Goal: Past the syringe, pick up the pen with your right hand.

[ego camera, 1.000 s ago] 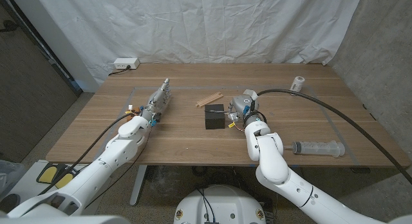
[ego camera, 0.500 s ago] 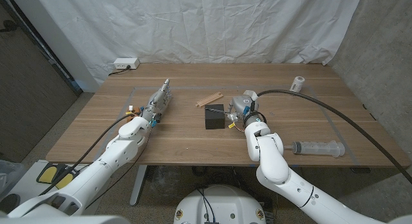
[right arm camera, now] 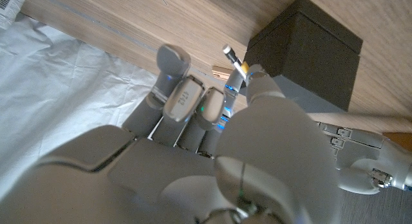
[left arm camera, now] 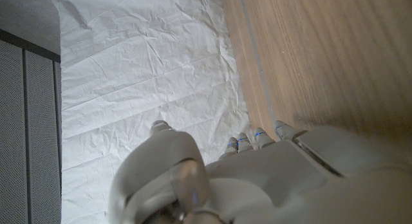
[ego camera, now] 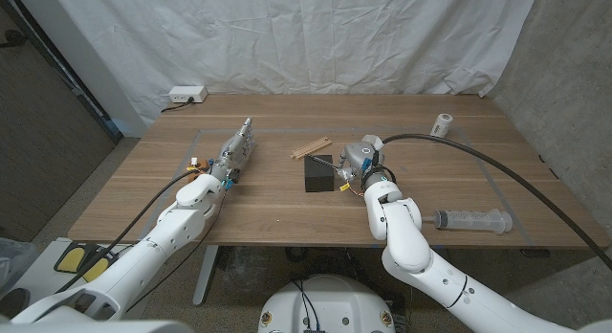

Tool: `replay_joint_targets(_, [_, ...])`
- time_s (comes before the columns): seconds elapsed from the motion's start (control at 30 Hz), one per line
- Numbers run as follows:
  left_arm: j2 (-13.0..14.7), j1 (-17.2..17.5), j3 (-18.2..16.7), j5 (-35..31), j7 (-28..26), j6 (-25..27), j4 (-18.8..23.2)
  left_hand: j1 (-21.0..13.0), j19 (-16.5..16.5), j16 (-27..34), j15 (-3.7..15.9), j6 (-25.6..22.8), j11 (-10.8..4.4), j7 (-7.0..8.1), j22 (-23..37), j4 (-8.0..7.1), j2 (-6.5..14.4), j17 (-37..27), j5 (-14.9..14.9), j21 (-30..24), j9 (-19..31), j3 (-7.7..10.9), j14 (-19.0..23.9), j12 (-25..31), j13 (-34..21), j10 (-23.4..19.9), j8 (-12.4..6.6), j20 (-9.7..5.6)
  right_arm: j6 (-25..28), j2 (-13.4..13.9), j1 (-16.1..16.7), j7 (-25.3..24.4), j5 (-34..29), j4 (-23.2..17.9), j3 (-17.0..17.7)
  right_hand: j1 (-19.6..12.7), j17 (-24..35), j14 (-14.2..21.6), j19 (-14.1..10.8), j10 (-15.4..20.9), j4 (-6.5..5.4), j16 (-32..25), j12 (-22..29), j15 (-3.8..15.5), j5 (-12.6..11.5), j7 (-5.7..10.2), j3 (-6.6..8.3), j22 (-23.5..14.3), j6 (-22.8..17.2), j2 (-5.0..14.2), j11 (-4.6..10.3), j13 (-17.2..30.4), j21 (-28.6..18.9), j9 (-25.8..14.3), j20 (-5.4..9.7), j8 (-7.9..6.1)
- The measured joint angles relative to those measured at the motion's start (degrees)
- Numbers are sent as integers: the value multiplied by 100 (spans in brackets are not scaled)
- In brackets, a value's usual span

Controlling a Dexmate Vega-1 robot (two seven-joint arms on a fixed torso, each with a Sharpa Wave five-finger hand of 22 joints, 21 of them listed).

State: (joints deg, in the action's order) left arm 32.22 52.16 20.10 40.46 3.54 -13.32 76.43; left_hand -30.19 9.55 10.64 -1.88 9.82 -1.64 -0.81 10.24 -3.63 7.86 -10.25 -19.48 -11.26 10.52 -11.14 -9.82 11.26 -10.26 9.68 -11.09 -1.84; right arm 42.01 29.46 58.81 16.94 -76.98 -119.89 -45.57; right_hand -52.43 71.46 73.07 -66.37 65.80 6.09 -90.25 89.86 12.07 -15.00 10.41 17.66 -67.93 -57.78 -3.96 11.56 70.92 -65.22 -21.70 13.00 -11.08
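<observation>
My right hand (ego camera: 359, 161) stands at the right side of a black box (ego camera: 318, 176) in the middle of the table. It pinches a thin dark pen (ego camera: 322, 166) whose free end reaches out over the box top. In the right wrist view the pen's silver and yellow end (right arm camera: 235, 60) sticks out between the thumb and the fingers of that hand (right arm camera: 212, 121), close to the box (right arm camera: 309, 50). A clear syringe (ego camera: 473, 219) lies near the table's front right edge, well apart from the hand. My left hand (ego camera: 232, 153) stretches out over the table's left half, holding nothing.
A grooved wooden piece lies just behind the black box. A small white roll (ego camera: 442, 124) stands at the back right, and a white power strip (ego camera: 185, 95) sits at the back left edge. A white curtain hangs behind the table (ego camera: 287, 213).
</observation>
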Motion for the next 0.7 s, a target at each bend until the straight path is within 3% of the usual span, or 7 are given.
replay_joint_targets(0.7, [-12, 42, 6, -18, -52, 5, 79, -16, 0, 0, 3, 0, 0, 0, 0, 0, 16, 0, 0, 0, 0, 0, 3, 0, 0, 0, 0, 0, -64, 176, 98, -350, 168, -100, 44, -130, 0, 0, 0, 0, 79, 0, 0, 0, 89, 4, 126, -22, -264, 128, 0, 0, 0, 140, 0, -88])
